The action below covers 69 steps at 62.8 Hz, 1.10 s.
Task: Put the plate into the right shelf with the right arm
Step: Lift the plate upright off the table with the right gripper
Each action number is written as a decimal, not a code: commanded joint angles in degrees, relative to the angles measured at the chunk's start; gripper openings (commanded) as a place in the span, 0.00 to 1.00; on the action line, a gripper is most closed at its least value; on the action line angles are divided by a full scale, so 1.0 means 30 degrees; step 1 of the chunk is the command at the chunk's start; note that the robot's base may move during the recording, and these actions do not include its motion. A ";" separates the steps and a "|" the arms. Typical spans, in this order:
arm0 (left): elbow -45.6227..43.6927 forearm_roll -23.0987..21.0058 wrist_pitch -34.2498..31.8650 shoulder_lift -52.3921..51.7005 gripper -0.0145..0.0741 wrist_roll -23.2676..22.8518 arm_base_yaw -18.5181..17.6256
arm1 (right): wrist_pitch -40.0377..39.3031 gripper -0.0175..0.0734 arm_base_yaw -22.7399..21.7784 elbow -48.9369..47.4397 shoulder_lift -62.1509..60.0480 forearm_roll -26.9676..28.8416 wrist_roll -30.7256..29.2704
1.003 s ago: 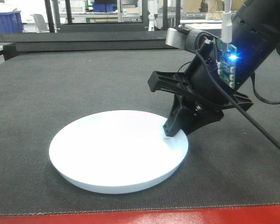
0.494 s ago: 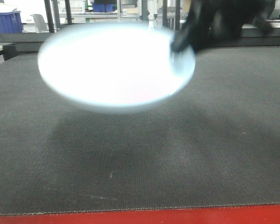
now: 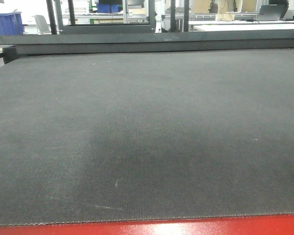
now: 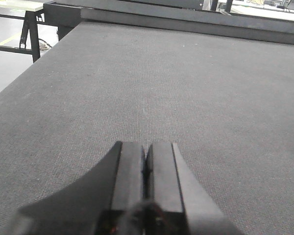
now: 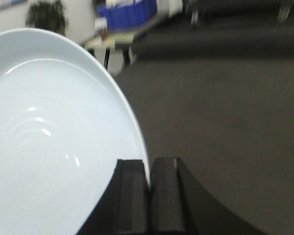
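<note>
While the left pincer (image 4: pixel 146 159) sits closed, empty, the right pincer (image 5: pixel 149 169) clamps the plate (image 5: pixel 49 137).

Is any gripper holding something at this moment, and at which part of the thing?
The right gripper holds the plate by its rim; the left gripper holds nothing.

The plate (image 5: pixel 54 142) extends left of the right gripper (image 5: pixel 148 169), above the mat (image 5: pixel 225 122).
</note>
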 commanded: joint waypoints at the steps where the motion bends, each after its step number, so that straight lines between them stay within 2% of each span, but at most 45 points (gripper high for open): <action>1: 0.0190 -0.0044 -0.1609 -0.0079 0.11 -0.0112 -0.0127 | -0.3473 0.26 -0.0085 0.0870 -0.2318 -0.0331 -0.1151; 14: 0.0190 -0.0044 -0.1609 -0.0079 0.11 -0.0112 -0.0127 | -0.7058 0.26 -0.0085 0.3612 -0.5609 -0.0350 -0.4787; 23: 0.0190 -0.0044 -0.1609 -0.0079 0.11 -0.0112 -0.0127 | -0.7582 0.26 -0.0085 0.4377 -0.6169 -0.0350 -0.6942; 69: 0.0190 -0.0044 -0.1609 -0.0079 0.11 -0.0112 -0.0127 | -0.7327 0.26 -0.0085 0.4492 -0.6169 -0.0245 -0.6888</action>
